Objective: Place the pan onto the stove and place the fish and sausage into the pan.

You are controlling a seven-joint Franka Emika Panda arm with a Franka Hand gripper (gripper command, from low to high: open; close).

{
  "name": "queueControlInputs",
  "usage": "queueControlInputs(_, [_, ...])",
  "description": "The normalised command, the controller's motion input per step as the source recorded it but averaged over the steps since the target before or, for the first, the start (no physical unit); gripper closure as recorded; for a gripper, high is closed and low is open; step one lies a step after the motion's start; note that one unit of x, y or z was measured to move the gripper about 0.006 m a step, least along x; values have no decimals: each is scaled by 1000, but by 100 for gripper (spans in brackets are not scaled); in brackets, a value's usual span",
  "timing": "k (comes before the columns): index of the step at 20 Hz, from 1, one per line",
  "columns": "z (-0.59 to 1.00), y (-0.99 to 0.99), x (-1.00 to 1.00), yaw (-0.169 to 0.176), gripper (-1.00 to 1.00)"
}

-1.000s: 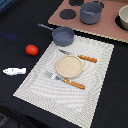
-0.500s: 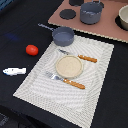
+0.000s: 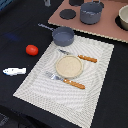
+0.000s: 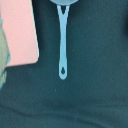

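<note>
In the exterior view nothing of the task looks done: the pan (image 3: 63, 35) sits at the upper middle of the frame on the far corner of the placemat (image 3: 98, 80), not on the stove (image 3: 111, 30) along the top, where a larger grey pot (image 3: 91, 13) stands; the sausage (image 3: 32, 49) lies at centre left and the fish (image 3: 14, 71) below it, both outside the pan. In the wrist view the pan's long handle (image 4: 62, 40) and a corner of the stove (image 4: 19, 35) show; the gripper is open and holds nothing.
</note>
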Motion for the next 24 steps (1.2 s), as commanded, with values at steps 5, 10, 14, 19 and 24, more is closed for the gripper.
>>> queueControlInputs(5, [-461,-229,155,-79,-100])
queueControlInputs(10, [-499,-122,72,-93,-100])
queueControlInputs(14, [-423,0,161,-129,-100])
queueControlInputs(19, [-359,0,119,-118,-100])
queueControlInputs(24, [-327,0,0,-66,-100])
